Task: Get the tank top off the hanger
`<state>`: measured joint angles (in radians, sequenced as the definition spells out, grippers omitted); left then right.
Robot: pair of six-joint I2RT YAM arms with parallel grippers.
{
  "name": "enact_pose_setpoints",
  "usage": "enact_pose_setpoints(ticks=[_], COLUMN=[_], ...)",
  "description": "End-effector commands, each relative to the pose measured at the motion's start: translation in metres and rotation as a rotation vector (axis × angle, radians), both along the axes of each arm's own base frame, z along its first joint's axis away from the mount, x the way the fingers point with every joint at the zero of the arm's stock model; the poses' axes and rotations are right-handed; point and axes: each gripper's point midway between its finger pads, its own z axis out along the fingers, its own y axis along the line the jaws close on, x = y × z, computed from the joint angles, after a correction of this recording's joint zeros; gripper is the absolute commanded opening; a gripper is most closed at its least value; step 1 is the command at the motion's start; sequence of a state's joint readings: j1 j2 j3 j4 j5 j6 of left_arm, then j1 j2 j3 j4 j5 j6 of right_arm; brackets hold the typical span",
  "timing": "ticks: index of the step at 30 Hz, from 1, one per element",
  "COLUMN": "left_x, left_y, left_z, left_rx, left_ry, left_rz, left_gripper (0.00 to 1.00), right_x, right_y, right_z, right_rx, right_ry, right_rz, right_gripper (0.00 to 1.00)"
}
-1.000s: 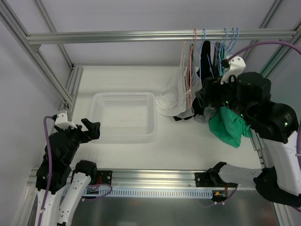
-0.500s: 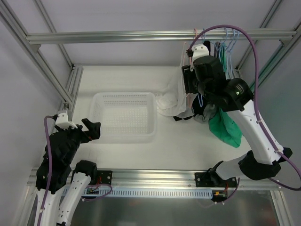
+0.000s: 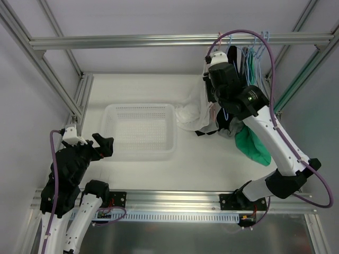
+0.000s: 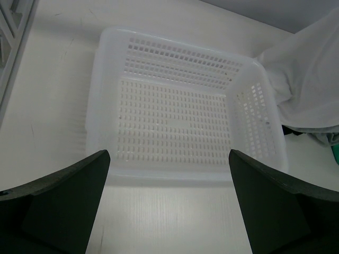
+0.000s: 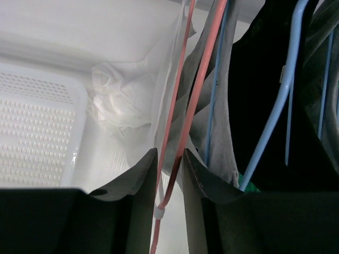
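The white tank top (image 3: pixel 192 112) hangs on a pink hanger (image 3: pixel 214 108) from the top rail, and its lower part lies crumpled on the table. In the right wrist view the white tank top (image 5: pixel 127 100) hangs to the left of the pink hanger (image 5: pixel 198 90). The hanger's two wires run down between the fingers of my right gripper (image 5: pixel 169 153). Those jaws stand narrow and are closing around the wires. In the top view the right gripper (image 3: pixel 211 95) sits high at the left end of the hanging clothes. My left gripper (image 4: pixel 168 156) is wide open and empty, above the table by the basket's left end.
A white perforated basket (image 3: pixel 114 114) stands left of the clothes, and it fills the middle of the left wrist view. Right of the pink hanger hang a grey garment, a black one (image 5: pixel 259 63) on blue hangers (image 5: pixel 278 100), and a green one (image 3: pixel 254 145). The rail (image 3: pixel 132 41) crosses overhead.
My right arm has swung left from the green garment up to the pink hanger, and its jaws have narrowed around the hanger's wires. The left arm has not moved.
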<state>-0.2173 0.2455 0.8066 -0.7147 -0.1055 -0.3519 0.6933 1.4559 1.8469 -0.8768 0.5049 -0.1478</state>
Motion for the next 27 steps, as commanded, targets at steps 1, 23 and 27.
enact_pose_setpoints(ticks=[1,23,27], left_x=[0.002,0.002,0.001], left_y=[-0.005,-0.007,-0.007], left_z=[0.007,0.007,0.007], left_rx=[-0.007,-0.007,-0.007], left_ry=[-0.031,-0.031,-0.033], left_rz=[-0.028,-0.036,-0.037], left_gripper=[0.99,0.99,0.99], right_x=[0.014,-0.003,-0.015], right_y=[0.0,-0.015,-0.017], right_z=[0.009,0.076,0.066], right_rx=[0.049,0.281,0.282], right_ry=[-0.071,-0.299,-0.271], right_rz=[-0.065,-0.093,-0.061], right_gripper=[0.27,0.0,0.0])
